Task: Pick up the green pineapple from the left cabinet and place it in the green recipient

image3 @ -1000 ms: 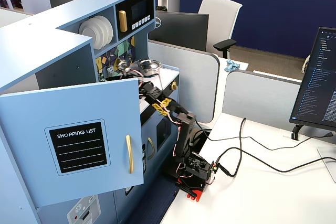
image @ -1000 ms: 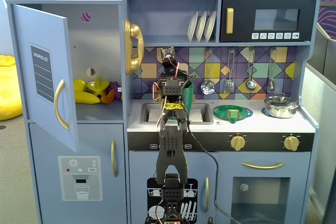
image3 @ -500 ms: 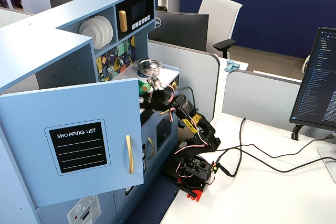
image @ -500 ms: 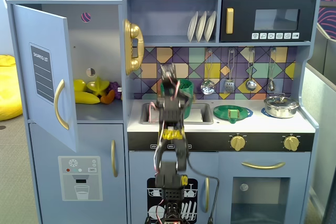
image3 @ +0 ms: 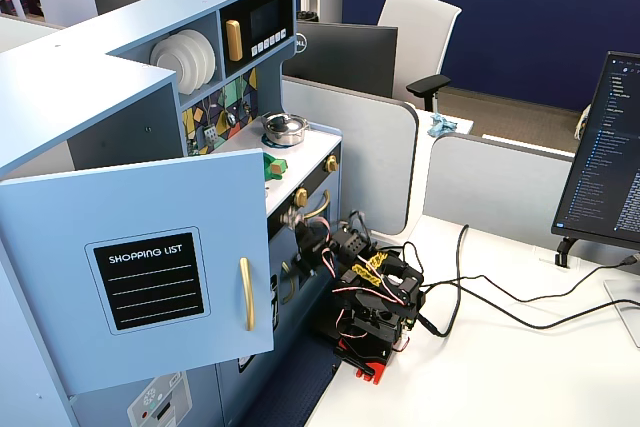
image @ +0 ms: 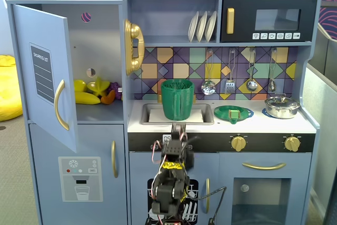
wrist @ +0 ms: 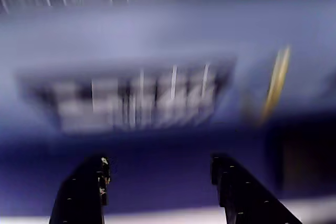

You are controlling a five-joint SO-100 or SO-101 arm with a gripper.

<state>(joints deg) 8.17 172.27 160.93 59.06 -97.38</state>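
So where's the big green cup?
In a fixed view, the green cup stands in the sink at the counter's left side, left of the flat green dish.

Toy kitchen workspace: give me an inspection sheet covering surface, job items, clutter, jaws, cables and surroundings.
Surface: white counter, recessed sink.
Job's things: left cabinet door open; green recipient upright in the sink; green pineapple not made out.
Clutter: banana and star fruit in the cabinet; green dish, pot on the counter.
Jaws: apart, empty; wrist view blurred.
Cables: black cables across the desk.
Surroundings: monitor, office chair.
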